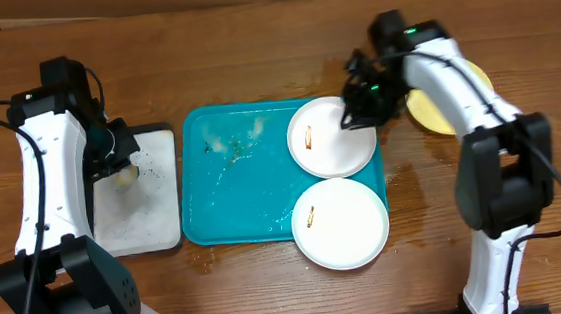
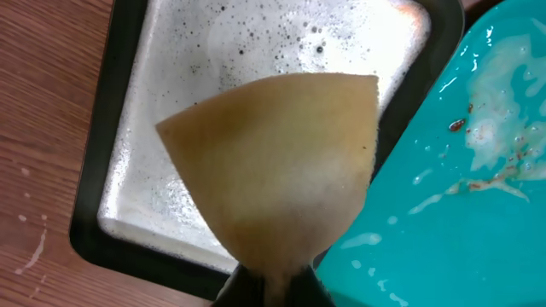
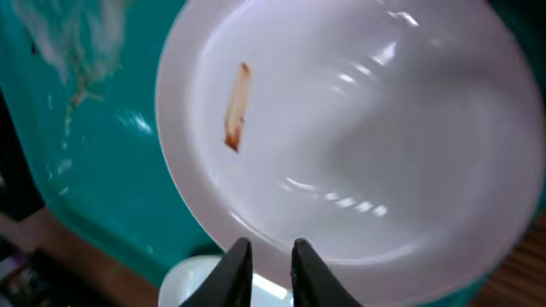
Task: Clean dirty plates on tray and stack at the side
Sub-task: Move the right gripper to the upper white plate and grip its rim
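Note:
The teal tray (image 1: 233, 196) holds two white plates at its right end. The far white plate (image 1: 325, 143) has a brown smear and overlaps the tray rim. The near white plate (image 1: 341, 222) also has a smear. A pale yellow plate (image 1: 433, 115) lies on the table to the right, partly hidden by my right arm. My right gripper (image 1: 350, 119) is part open at the far white plate's (image 3: 341, 128) rim, as the right wrist view (image 3: 264, 260) shows. My left gripper (image 2: 273, 290) is shut on a yellow sponge (image 2: 281, 162), left of the teal tray (image 2: 461, 196).
A black-rimmed white tray (image 1: 156, 227) with soapy water lies left of the teal tray, under the sponge; it also shows in the left wrist view (image 2: 94, 239). Foam and brown crumbs lie on the teal tray's far left part (image 1: 234, 141). Wet patches mark the table right of the tray.

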